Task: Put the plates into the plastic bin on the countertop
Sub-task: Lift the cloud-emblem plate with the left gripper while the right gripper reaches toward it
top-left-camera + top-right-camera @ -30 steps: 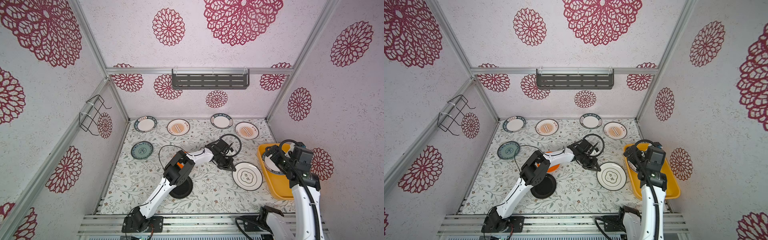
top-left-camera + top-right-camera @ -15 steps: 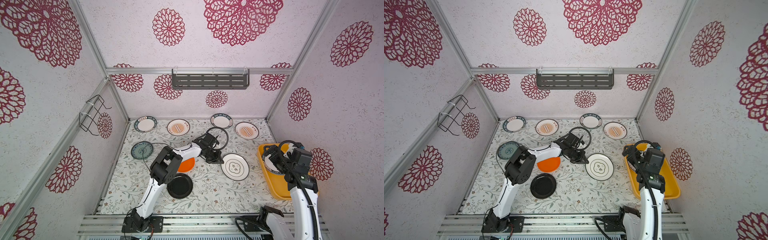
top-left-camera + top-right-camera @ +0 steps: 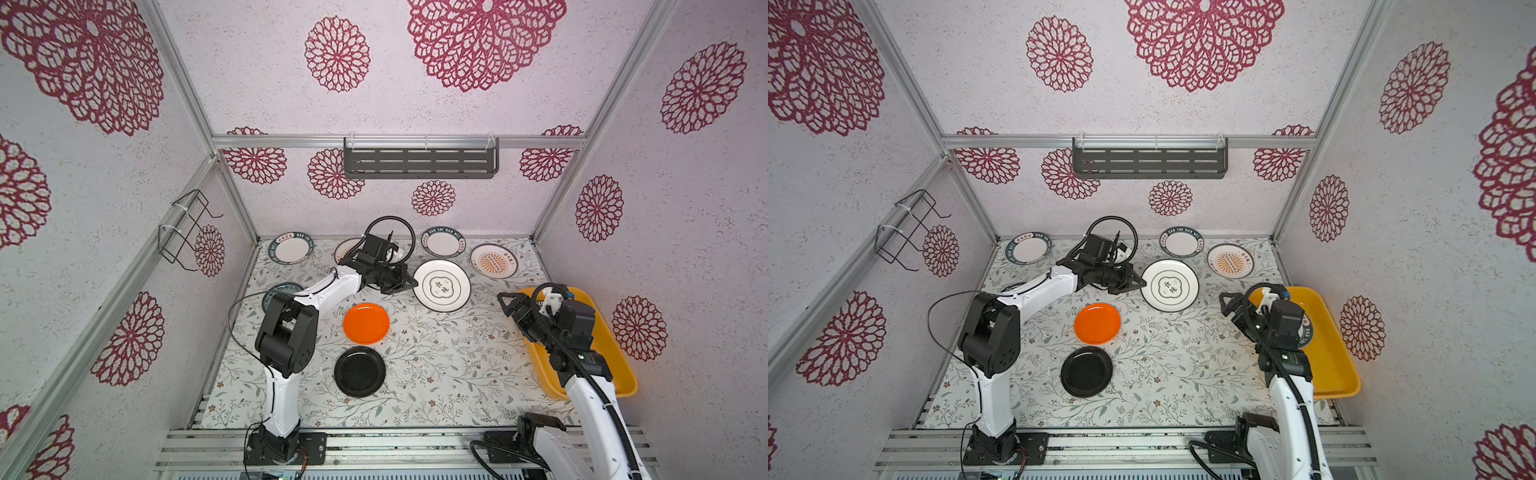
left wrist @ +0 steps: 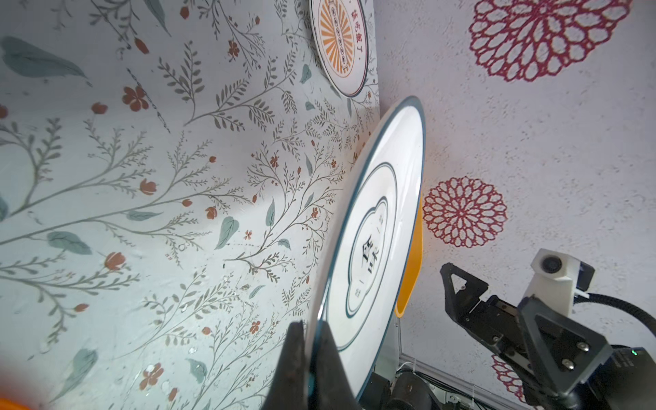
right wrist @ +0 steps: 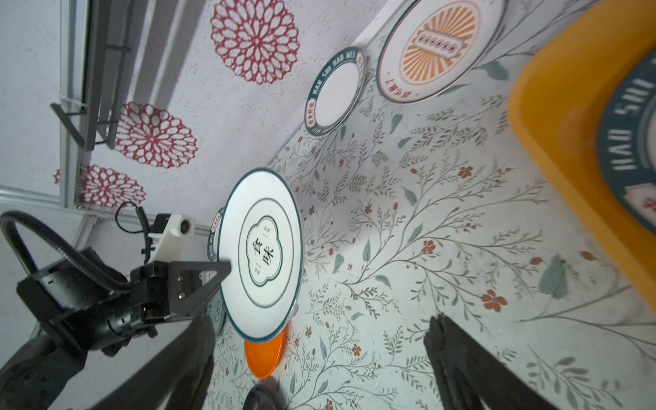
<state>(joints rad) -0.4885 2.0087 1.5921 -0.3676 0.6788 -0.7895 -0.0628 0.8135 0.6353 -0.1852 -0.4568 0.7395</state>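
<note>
Since a second ago the white character plate (image 3: 441,285) has swung off toward 11 o'clock, away from the plastic bin (image 3: 622,368). I see it lifted clear of the countertop (image 3: 457,374), at about 2 o'clock from the orange plate (image 3: 366,323), with the left gripper (image 3: 412,284) clamped on its 9 o'clock rim. Bin sits at the countertop's 3 o'clock edge with a teal-rimmed plate (image 5: 628,142) inside; right gripper (image 3: 510,305) hangs at its 10 o'clock corner, spread wide, gripping nothing.
</note>
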